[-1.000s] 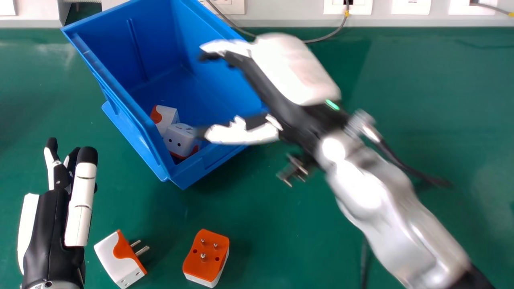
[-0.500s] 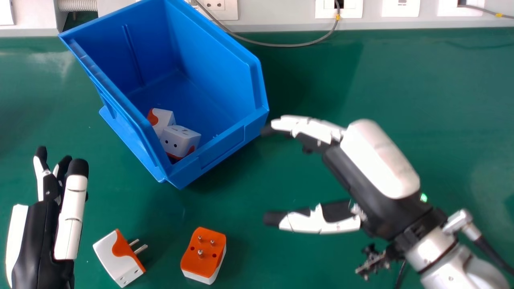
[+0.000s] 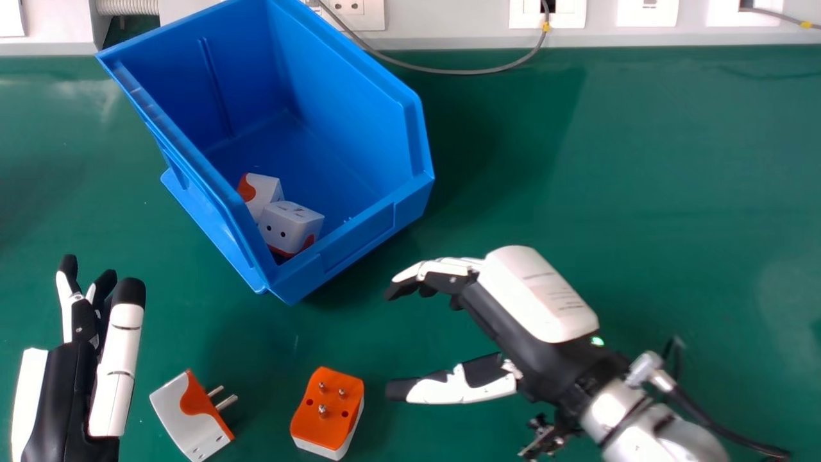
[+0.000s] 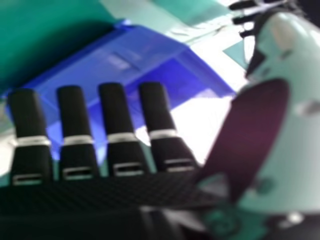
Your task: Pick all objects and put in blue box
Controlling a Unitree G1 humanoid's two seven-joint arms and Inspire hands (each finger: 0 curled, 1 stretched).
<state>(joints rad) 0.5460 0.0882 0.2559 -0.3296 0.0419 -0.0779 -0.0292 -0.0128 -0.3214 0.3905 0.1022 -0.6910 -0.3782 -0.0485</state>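
Note:
My right hand is over the table, right of the orange-topped adapter, open with nothing between its fingers and thumb. In the right hand view the same hand has its fingers extended. My left hand stays at the left edge, fingers straight. On the table lie a white adapter with an orange face, its pins pointing right, and an orange-topped adapter, pins up. The blue box holds two white adapters, one farther back and one nearer. The box also shows in the right hand view.
White wall sockets line the panel behind the table. A grey cable loops down behind the box. A black cable trails from my right wrist.
My right hand has come away from above the box toward the table's near side, then left toward the orange-topped adapter. The left hand sits slightly lower in view.

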